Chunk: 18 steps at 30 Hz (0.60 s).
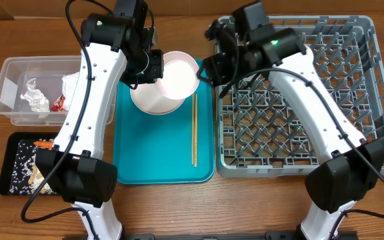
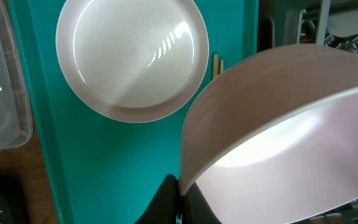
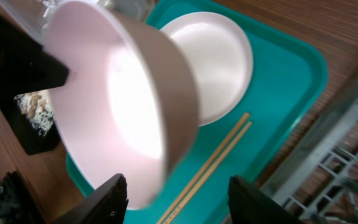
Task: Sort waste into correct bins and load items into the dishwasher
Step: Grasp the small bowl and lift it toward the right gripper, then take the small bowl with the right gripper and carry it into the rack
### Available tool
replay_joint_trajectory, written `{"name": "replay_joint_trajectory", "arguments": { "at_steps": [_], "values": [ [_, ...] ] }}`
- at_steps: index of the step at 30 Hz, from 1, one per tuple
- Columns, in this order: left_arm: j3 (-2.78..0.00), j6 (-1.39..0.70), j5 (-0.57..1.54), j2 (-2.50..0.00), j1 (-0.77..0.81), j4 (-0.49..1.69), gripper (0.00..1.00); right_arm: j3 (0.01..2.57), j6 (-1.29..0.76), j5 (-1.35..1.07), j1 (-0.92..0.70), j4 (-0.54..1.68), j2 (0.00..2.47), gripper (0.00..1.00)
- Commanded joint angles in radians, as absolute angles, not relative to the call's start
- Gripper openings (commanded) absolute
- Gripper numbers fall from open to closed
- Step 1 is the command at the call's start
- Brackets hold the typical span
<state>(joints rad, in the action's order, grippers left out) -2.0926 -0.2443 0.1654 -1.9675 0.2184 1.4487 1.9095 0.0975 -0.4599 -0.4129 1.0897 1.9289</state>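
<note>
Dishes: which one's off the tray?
The pink bowl, tilted in the left gripper; the white plate lies flat on the teal tray.

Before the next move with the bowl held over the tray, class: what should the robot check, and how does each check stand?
1. Left gripper shut on the rim of the pale pink round bowl: ok.
2. Bowl held above the round white plate on the teal plastic tray, not touching it: ok.
3. Right gripper open and facing the bowl: ok.
4. Bowl rim between the right gripper's fingers: cannot tell.
5. Large grey plastic dish rack shows bare pegs: ok.
6. Thin wooden chopsticks lying flat on the tray beside the plate: ok.
</note>
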Motion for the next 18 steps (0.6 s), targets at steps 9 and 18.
{"name": "replay_joint_trajectory", "arguments": {
  "at_steps": [9, 18],
  "values": [
    [-2.109, -0.239, 0.208, -1.961, 0.217, 1.456, 0.04, 1.937, 0.096, -0.472, -0.439, 1.072, 1.917, 0.41],
    [-2.109, -0.205, 0.263, -1.961, 0.217, 1.462, 0.07, 1.937, 0.096, -0.458, -0.439, 1.051, 1.932, 0.04]
  ]
}}
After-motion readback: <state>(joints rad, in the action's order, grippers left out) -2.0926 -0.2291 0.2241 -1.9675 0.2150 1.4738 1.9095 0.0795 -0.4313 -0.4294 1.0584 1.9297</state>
